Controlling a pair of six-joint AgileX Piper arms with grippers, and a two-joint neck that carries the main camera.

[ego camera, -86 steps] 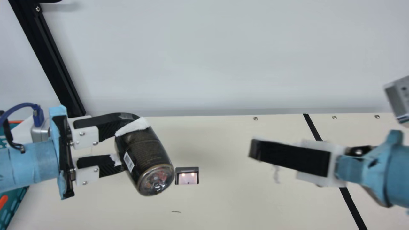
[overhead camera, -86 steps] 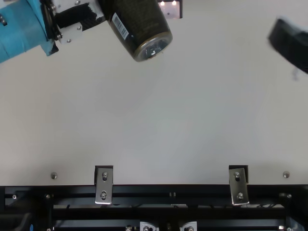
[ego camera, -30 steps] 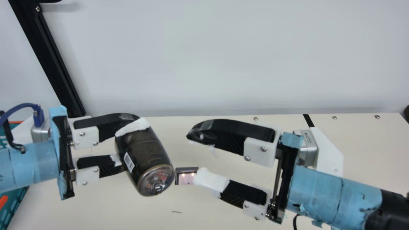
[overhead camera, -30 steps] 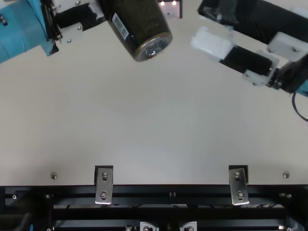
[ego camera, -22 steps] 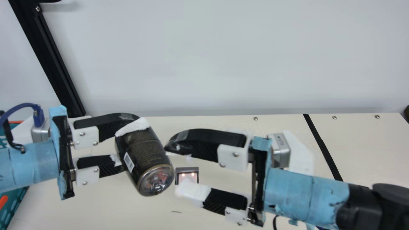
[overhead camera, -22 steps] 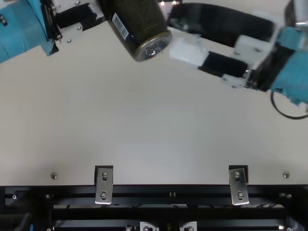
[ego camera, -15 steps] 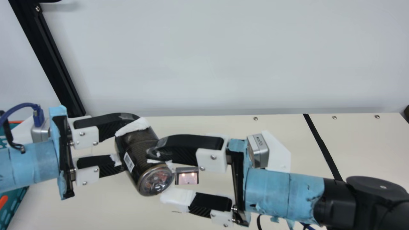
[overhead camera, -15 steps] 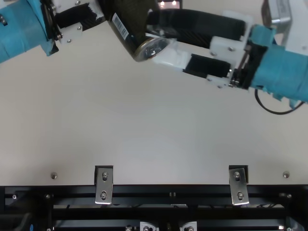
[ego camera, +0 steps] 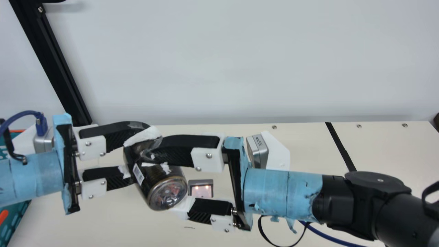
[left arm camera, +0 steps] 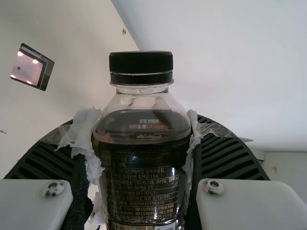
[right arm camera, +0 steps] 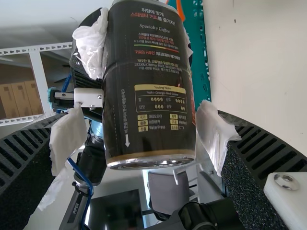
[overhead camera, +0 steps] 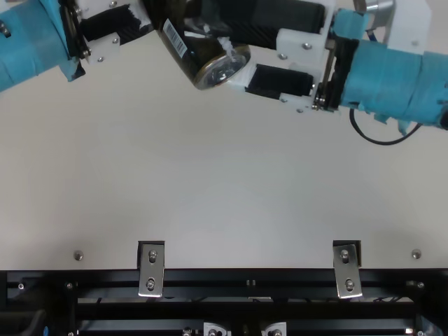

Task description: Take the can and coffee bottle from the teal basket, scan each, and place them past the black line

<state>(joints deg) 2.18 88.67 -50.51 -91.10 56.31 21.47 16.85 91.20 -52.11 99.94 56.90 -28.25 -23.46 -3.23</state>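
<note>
Lab: robot arms (ego camera: 363,202), shelving (right arm camera: 40,79), boxes (right arm camera: 20,98)

Free room between coffee bottle (overhead camera: 190,59) and rail (overhead camera: 245,276)

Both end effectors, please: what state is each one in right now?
Left end effector: closed on the coffee bottle.
Right end effector: open, its fingers either side of the bottle.

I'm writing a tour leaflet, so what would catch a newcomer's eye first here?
Probably the dark coffee bottle, held tilted in midair by the left gripper, the right gripper open around its lower half. Next, the small lit scanner beside it in the main view.
</note>
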